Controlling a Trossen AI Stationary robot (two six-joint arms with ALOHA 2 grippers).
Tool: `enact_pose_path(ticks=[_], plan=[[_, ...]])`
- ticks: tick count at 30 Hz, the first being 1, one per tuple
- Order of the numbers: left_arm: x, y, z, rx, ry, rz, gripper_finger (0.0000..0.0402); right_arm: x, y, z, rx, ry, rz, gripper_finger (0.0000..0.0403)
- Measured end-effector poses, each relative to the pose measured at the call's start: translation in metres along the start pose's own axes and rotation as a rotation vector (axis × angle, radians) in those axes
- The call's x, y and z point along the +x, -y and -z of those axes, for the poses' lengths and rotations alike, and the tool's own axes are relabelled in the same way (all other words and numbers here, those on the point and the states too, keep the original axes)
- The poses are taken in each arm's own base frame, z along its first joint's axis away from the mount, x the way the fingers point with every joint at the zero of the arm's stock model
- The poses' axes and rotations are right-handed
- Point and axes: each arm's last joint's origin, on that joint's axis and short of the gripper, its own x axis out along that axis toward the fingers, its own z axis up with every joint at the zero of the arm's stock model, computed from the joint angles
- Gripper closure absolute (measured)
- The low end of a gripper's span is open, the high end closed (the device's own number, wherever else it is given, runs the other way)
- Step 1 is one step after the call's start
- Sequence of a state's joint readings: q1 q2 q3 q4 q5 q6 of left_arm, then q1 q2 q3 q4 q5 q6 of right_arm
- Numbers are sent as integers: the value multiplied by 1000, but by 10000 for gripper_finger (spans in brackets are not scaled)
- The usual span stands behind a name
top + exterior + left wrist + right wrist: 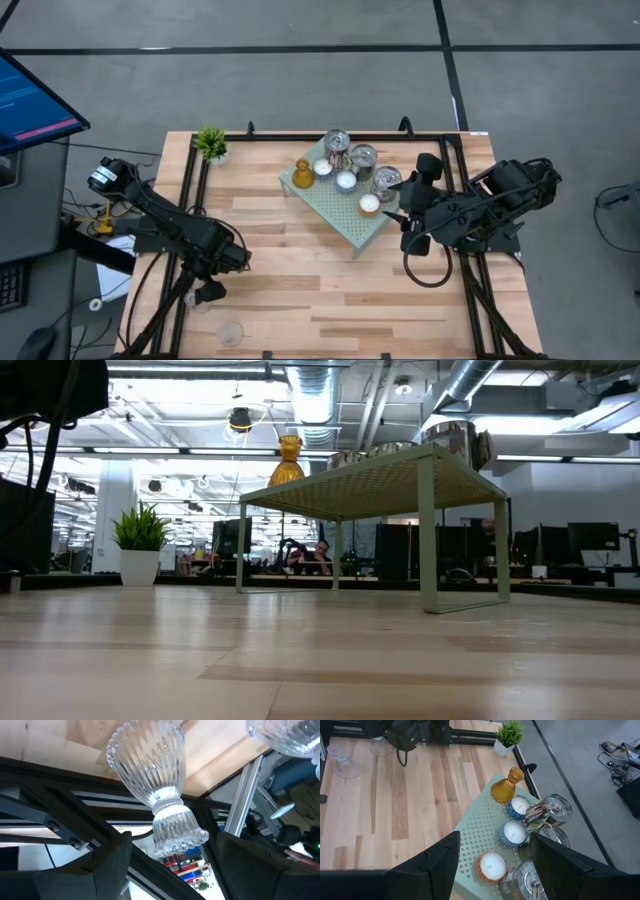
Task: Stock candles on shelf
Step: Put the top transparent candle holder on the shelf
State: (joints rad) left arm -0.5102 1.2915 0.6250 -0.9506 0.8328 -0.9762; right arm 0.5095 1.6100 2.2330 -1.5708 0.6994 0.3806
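The mint-green shelf (340, 205) stands on its legs at the table's far middle and also shows in the low view (400, 475). On it are an amber glass candle (302, 175), three silver tins (362, 158) and white tealights (346, 181). My right gripper (495, 870) is open and empty, over the shelf's right end (402, 228). My left gripper (208, 292) is open at the table's near left. Its fingers stand on either side of the narrow top of a ribbed clear glass holder (150, 790) without touching it. A second clear glass holder (230, 332) stands close by.
A small green potted plant (211, 143) stands at the far left corner. Black frame rails (185, 200) run along the table's left and right edges. Bare wood (300, 270) lies between the two arms. A monitor (30, 100) stands beyond the left edge.
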Motion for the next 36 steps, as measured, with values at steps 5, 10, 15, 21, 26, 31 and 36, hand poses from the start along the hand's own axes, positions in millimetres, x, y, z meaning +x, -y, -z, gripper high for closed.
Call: enact_pose_path(ticks=[5,10,15,21,26,31,36], plan=[[2,1,0,-11,28,-16,108,0,0,0,-14,0,0,173],[5,3,2,-33,44,-40,108,0,0,0,-15,0,0,173],[8,5,3,-19,35,-41,108,0,0,0,-15,0,0,173],[16,9,-4,-23,22,-51,108,0,0,0,-15,0,0,173],[21,9,-6,-15,-16,-64,108,0,0,0,-15,0,-1,173],[21,9,-6,-9,-22,-60,126,0,0,0,-15,-1,-3,173],[21,9,-6,-9,-20,-61,179,0,0,0,-15,-1,-4,173]])
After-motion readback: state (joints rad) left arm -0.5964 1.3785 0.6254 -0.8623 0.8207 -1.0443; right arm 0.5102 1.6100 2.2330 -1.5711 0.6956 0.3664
